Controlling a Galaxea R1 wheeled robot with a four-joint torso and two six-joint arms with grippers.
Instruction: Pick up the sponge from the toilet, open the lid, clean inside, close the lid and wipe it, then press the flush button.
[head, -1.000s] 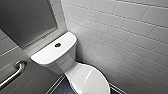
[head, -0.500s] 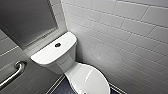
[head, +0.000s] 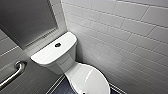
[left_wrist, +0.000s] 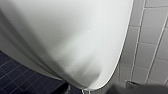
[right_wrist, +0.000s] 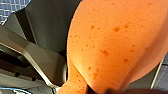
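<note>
Seemingly nothing shifts across the last second: the head view keeps the same framing of the toilet (head: 62, 57), so the base and torso look parked rather than driving. The lid (head: 87, 78) lies shut over the bowl, its dome bare, and the cistern top around the flush button (head: 57, 45) is bare as well. The sponge (right_wrist: 112, 42) is off the toilet and sits right up against the right wrist camera. Its orange pitted body bulges and then narrows to a squeezed neck where the right gripper (right_wrist: 86, 89) grasps it. I judge that a firm hold, though the fingers themselves are hard to make out. The left wrist view looks closely onto a white glossy curve of the toilet, with dark blue floor tiles (left_wrist: 15, 72) beneath it and white wall tiles (left_wrist: 152, 37) beside it. The left gripper is released. A grab bar (head: 12, 73) is fixed to the wall on the toilet's left in the head view. For the task this reads as pickup done and lid not yet opened, with the left arm close to the toilet
</note>
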